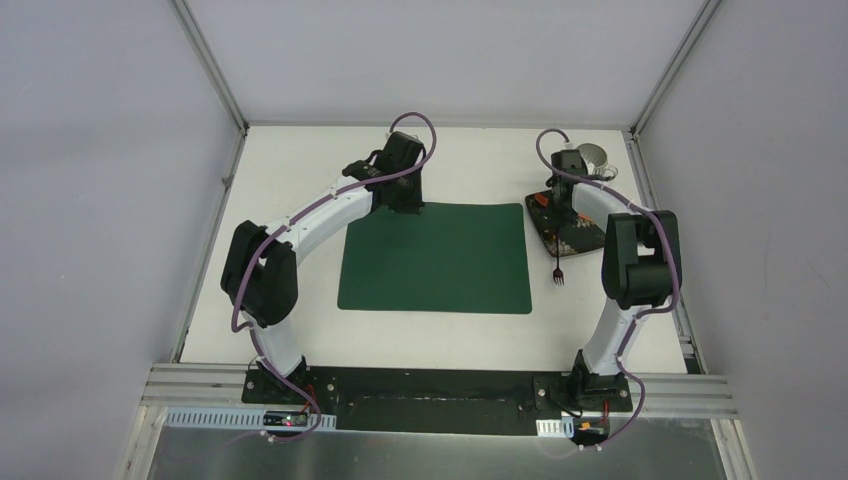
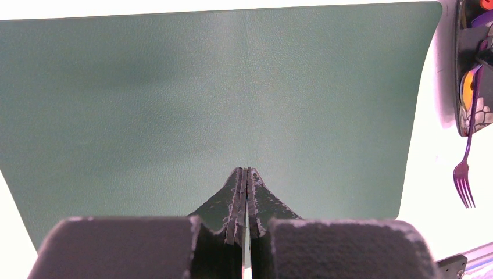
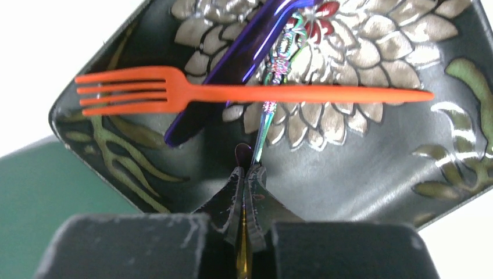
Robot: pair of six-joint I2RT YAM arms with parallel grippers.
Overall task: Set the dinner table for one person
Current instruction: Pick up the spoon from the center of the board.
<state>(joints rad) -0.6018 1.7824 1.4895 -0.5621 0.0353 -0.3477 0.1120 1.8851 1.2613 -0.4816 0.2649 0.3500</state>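
- Right gripper [image 3: 248, 170]: closed, pinching at its very tips the purple fork near the end of its handle; a hold this slight may let the fork pivot or slip on lifting
- The orange fork [image 3: 244, 93] lies across the blue utensil and the iridescent one, clear of the purple fork's handle
- The iridescent utensil lies just beside the held handle and may be dragged along
- The purple fork's tines overhang the plate rim at 6 o'clock; a sideways pull could catch the rim and shift the plate
- Left gripper [image 2: 245, 171]: closed, holding nothing, poised over the placemat [image 1: 435, 257] near its 11 o'clock corner
- The left arm curves along the placemat's 9 o'clock side; a carry to that side risks contact between the arms
- Counter [image 1: 480, 160]: the white surface under both arms, bearing the placemat at centre and the plate at its 3 o'clock
- Metal cup [image 1: 597, 157] stands at 1 o'clock of the plate, close to the right arm's cable
- Nothing lies on the placemat; judged that the setting has barely begun
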